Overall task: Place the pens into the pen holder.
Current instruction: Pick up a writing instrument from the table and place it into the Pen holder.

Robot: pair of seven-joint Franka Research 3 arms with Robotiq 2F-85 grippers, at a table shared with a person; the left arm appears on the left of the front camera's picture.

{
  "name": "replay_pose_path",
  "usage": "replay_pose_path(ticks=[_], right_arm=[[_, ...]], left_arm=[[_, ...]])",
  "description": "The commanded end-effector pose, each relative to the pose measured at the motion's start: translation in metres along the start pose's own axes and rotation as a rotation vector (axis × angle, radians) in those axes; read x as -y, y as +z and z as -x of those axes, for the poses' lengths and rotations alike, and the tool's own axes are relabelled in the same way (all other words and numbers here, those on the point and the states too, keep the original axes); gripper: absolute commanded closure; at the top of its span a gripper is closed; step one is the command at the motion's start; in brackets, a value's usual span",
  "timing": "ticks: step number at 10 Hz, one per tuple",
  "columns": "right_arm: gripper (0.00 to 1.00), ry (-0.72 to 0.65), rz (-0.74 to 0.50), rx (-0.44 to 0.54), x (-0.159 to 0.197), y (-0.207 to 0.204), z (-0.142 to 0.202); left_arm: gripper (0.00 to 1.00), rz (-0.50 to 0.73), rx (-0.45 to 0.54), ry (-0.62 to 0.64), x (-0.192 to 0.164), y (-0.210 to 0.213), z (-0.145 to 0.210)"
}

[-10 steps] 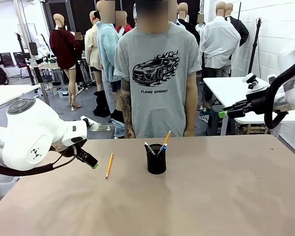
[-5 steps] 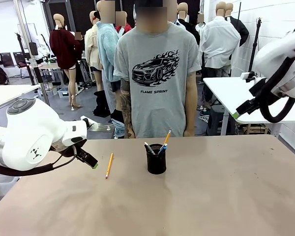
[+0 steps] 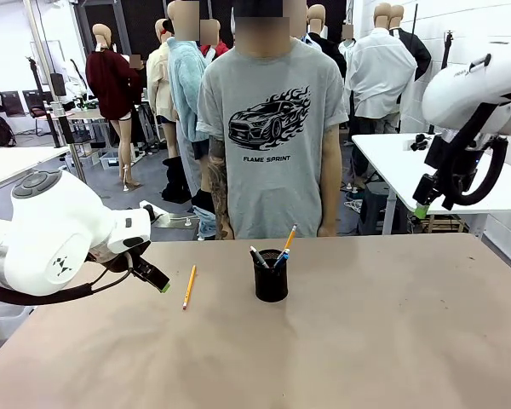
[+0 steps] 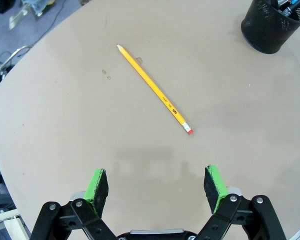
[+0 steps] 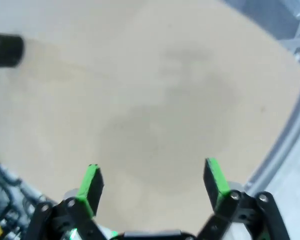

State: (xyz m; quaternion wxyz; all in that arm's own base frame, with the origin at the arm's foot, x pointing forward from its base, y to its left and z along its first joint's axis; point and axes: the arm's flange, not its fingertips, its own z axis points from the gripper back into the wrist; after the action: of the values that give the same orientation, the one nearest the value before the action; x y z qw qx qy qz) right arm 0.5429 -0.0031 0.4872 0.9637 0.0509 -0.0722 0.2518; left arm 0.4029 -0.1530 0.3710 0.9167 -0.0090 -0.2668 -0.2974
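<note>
1 yellow pencil (image 4: pixel 154 90) lies flat on the table (image 3: pixel 366 341), on robot's L side, well apart from the pen holder (image 3: pixel 271 279) and just beside the L gripper (image 4: pixel 157 182). In L wrist view the eraser end points toward the gripper and the sharp tip points away. Holder stands upright near table centre, in front of the person (image 3: pixel 272 128). It has several pens (image 3: pixel 281 256) in it, incl. an orange pencil leaning out to the R.

L gripper: low over table, jaws wide, nothing btwn pads. Pencil sits ahead of the pads, not btwn them yet.
R gripper (image 3: pixel 421 209): raised high over R side of table, jaws wide, empty. R wrist view is blurry, w/ bare table under it and the holder as a dark blob at the edge.

Handling (judgement): pencil is light, stiff and thin, w/ a smooth painted shaft, so prob slippery and may roll if nudged. Best grip is mid-shaft, pads across the long axis and down close to table. Avoid the tip, it's fragile. The eraser end gives poor balance. Holder is light mesh and already partly full, so it may tip or shift if bumped. Drop in near-vertical, into the gap btwn the leaning pens.
</note>
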Motion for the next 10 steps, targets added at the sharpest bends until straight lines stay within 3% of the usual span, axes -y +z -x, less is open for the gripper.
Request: replay_pose_path(ticks=[1,3,4,7,10], right_arm=[[0.00,-0.004,-0.006,-0.080,-0.009,-0.001,-0.002],[0.00,0.007,-0.019,-0.039,-0.007,0.000,0.000],[0.00,0.007,-0.019,-0.039,-0.007,0.000,0.000],[0.00,0.007,-0.019,-0.039,-0.007,0.000,0.000],[0.00,0.007,-0.019,-0.039,-0.007,0.000,0.000]], left_arm=[[0.00,0.000,0.001,0.005,-0.002,0.001,0.001],[0.00,0.000,0.000,0.000,0.000,0.000,0.000],[0.00,-0.061,-0.030,0.016,0.005,0.003,-0.015],[0.00,-0.070,-0.201,0.156,0.005,-0.027,-0.075],[0.00,-0.033,-0.385,0.267,0.008,-0.075,-0.107]])
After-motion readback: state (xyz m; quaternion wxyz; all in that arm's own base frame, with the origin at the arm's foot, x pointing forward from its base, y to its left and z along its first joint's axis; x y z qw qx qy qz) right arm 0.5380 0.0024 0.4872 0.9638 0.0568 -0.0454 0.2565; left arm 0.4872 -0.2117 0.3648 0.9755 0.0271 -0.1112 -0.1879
